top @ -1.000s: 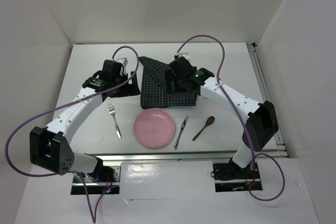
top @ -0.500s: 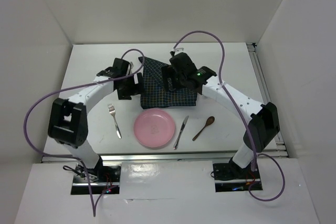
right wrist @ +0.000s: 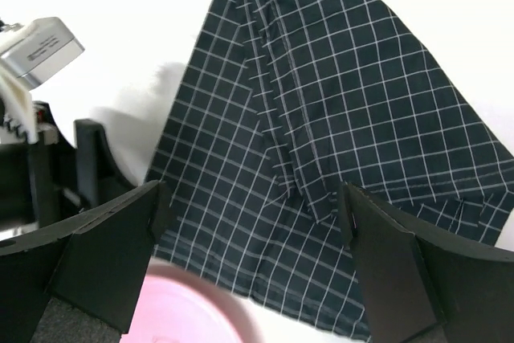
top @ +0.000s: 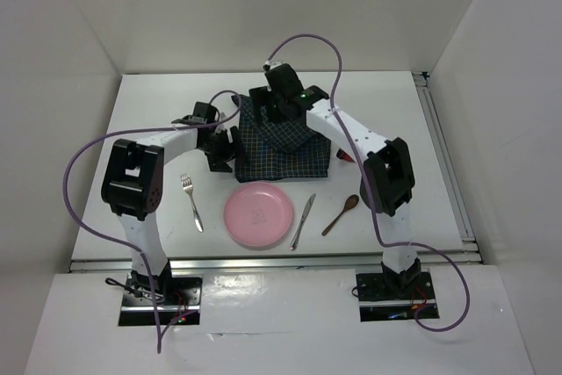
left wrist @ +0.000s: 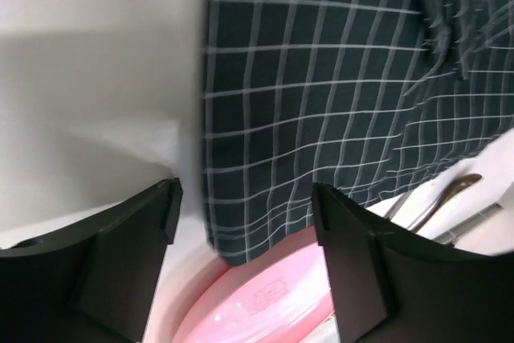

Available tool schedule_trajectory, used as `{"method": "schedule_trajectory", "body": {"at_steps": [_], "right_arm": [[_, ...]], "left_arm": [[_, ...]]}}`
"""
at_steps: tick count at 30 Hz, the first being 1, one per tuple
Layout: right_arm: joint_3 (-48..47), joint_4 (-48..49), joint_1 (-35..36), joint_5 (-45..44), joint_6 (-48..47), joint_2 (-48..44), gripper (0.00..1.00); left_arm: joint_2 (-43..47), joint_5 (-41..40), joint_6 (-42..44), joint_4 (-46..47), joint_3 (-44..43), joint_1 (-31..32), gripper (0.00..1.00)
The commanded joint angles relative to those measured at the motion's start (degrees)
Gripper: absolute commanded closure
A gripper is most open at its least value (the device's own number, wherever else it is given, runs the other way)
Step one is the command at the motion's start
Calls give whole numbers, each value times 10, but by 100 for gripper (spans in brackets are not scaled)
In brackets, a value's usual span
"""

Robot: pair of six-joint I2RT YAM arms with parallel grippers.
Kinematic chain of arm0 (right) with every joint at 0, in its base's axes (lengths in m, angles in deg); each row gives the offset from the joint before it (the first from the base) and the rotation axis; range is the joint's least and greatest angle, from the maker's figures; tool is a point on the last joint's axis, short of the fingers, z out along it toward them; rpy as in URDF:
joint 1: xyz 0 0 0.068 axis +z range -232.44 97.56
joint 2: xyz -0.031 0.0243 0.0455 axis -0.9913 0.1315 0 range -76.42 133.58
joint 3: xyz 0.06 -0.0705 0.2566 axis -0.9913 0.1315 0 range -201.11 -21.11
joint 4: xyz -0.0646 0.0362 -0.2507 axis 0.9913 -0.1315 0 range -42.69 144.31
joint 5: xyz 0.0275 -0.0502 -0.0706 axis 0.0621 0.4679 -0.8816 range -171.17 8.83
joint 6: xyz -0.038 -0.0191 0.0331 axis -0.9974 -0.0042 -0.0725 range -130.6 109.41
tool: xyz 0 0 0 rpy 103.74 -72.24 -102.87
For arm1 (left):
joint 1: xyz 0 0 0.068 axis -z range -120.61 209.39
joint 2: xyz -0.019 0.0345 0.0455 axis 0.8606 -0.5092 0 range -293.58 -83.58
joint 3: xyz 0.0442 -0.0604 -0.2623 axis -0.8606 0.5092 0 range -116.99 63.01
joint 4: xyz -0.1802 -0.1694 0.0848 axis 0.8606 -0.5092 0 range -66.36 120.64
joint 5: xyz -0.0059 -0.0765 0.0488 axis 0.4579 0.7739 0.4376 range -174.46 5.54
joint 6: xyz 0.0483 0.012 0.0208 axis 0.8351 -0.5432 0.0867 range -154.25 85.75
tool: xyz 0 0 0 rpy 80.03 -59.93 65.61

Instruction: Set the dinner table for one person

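Both arms at the cloth: my left gripper (left wrist: 245, 247) hangs low with its jaws spread wide and nothing between them. Its fingers (left wrist: 132, 255) straddle the lower left corner of the checked placemat (left wrist: 321, 78), where it comes up against the pink plate (left wrist: 265, 303). Whether cloth and plate touch or the mat's edge only lies just beside the rim, I cannot tell.

My right gripper (right wrist: 253, 255), also parted and empty, is poised over the middle of the same cloth. The cloth lies rumpled, with a long fold running down it. I judge the two are stationed here to take the mat by its edge and its fold and draw it flat. A place setting wants the mat under the plate, and for now it sits behind it, at the upper centre of the overhead view.

The plate lies at lower centre of that view. The fork (top: 191, 202) is on its left, the knife (top: 303, 220) just to its right and the spoon (top: 341, 214) further right. None of them touches another, and they flank the plate as a diner would expect.

All of it rests on the dinner table (top: 158, 103), a matte white top that fills the middle of the overhead frame, with the mat on its far half. Plain white walls (top: 263, 6) box it in along the top, left and right of the picture. Purple cables (top: 307, 39) loop up from both arms.
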Motion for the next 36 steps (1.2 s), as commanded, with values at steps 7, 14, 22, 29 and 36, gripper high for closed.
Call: {"method": "schedule_trajectory", "body": {"at_steps": [7,14,22,29,36], "right_arm": [[7,23,-37,39,21,-21,2],[-6,23,-55,70,1,-21,2],[-106,28,-55,70,-38,78,5],[-229,25,-24,92,-52,204,5],[-229,64,-5,161,-24,237,7]], "left_arm": [[-38,54,-12,18,-46,0,79],[-24,37,-12,-28,-134,-38,100],[-81,42,23,-139,-322,-76,100],[-88,47,23,-127,-308,-76,100],[-58,8,28,-135,-264,-100,100]]}}
